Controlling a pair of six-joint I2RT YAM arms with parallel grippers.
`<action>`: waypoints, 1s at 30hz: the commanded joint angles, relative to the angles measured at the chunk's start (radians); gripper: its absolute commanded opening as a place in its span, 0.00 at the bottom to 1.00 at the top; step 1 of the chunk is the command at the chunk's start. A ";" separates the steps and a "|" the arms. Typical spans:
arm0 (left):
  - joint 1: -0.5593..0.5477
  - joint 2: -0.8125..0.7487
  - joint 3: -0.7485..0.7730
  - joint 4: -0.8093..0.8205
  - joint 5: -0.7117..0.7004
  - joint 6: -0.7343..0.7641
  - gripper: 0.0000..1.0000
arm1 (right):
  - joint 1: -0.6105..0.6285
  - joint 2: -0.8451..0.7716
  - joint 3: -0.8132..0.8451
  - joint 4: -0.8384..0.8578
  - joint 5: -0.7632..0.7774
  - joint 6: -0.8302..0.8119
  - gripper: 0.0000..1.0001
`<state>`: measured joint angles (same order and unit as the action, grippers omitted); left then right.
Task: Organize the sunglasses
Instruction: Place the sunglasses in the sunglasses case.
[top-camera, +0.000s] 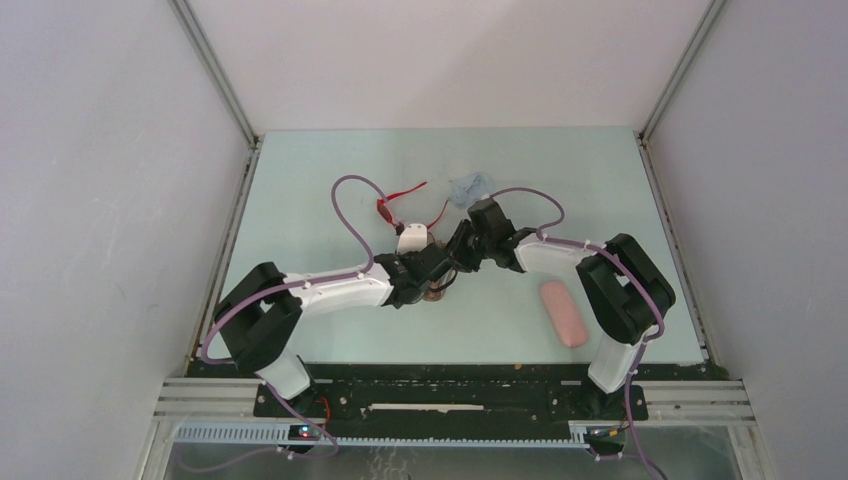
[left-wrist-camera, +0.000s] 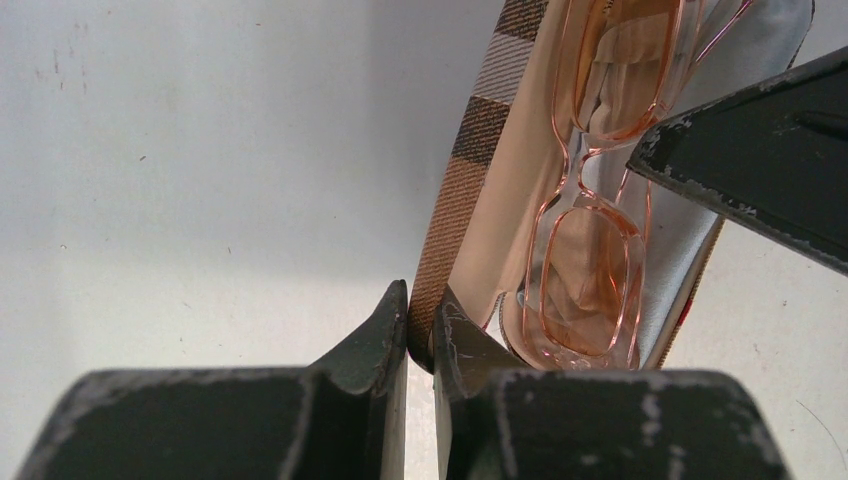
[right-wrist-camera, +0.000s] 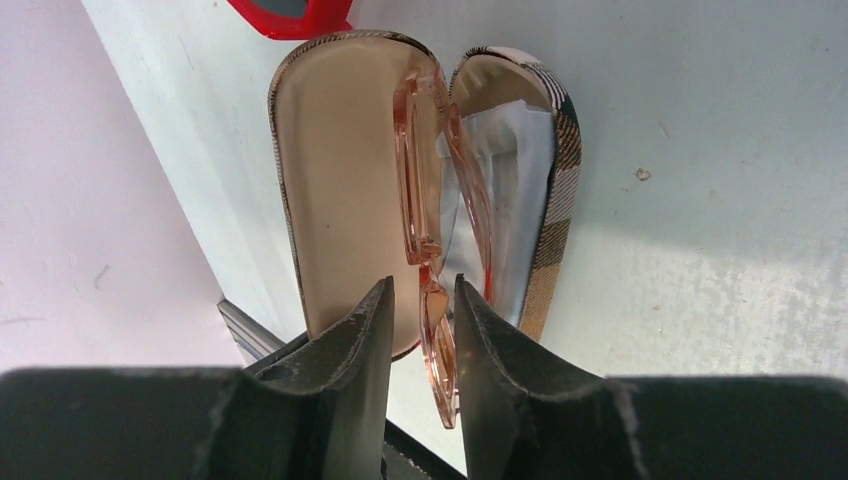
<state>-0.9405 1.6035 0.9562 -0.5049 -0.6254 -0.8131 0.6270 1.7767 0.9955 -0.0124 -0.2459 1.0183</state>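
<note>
Here's the pale green table, and both arms are leaning in to meet near its middle, the left arm from one side and the right arm from the other. Off to the right lies the pink case, closed, flat on the surface and well apart from the action. At the centre is the plaid case, standing open like a clamshell, cream lining in one half and a pale cloth bunched in the other. The left gripper is clenched on the thin edge of that case, pinching the plaid wall between its tips. Sitting down inside the open case is the slim pair of orange-tinted sunglasses, folded and standing on edge between the two halves. The right gripper straddles the near end of that frame, one finger against it and a sliver of gap on the other side, so I can't tell whether it's truly grasping. The red sunglasses lie on the table just beyond the case's far end, with a crumpled blue cloth near them.
</note>
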 joint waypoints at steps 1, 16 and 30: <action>-0.006 0.000 0.035 0.001 -0.045 -0.026 0.00 | -0.012 0.006 0.025 0.043 -0.004 -0.032 0.34; -0.006 0.007 0.047 -0.001 -0.039 -0.021 0.00 | 0.009 0.015 0.037 0.017 -0.003 -0.070 0.28; -0.007 0.010 0.051 -0.005 -0.039 -0.018 0.00 | 0.020 0.015 0.038 -0.021 -0.001 -0.073 0.15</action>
<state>-0.9405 1.6077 0.9577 -0.5091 -0.6258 -0.8127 0.6415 1.7920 1.0031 -0.0200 -0.2558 0.9661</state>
